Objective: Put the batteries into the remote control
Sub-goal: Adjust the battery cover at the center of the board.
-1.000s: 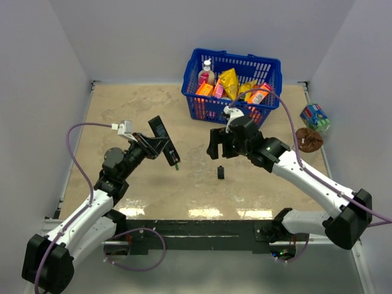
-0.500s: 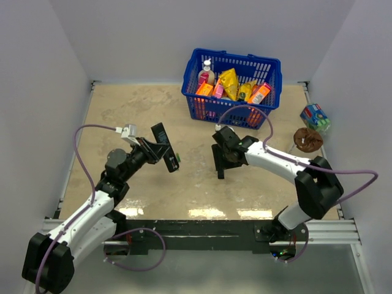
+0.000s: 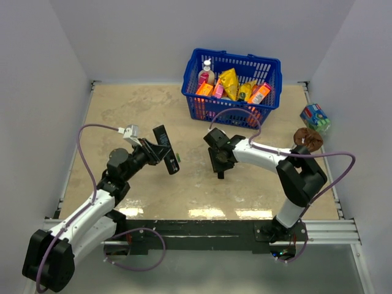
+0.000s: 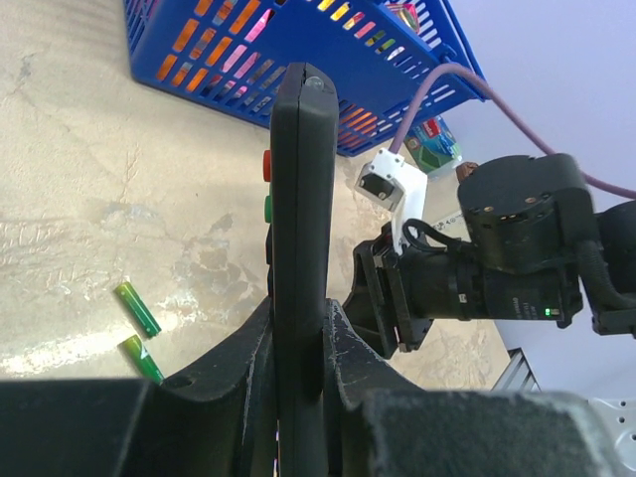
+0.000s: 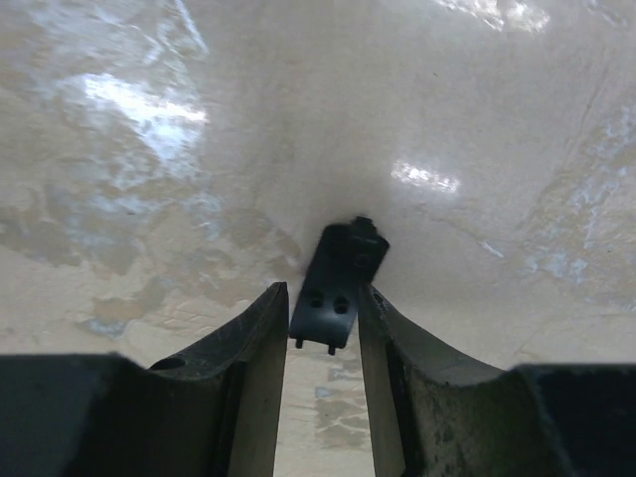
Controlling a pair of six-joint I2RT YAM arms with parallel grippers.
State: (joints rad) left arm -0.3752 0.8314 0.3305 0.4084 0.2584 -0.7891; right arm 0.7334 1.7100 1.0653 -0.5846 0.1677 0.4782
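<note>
Beige marbled tabletop (image 3: 135, 110) lay under both arms. My left gripper (image 4: 298, 333) clamped the remote control (image 4: 301, 199) back side up, its long axis pointing toward the blue basket (image 3: 211, 109) (packets and a bottle inside). The batteries (image 4: 137, 308) lay on the table just beside it, nearer that arm, I judged. My right gripper (image 5: 323, 298) stood narrow around a small black piece (image 5: 343, 258); I couldn't tell if it gripped.
</note>
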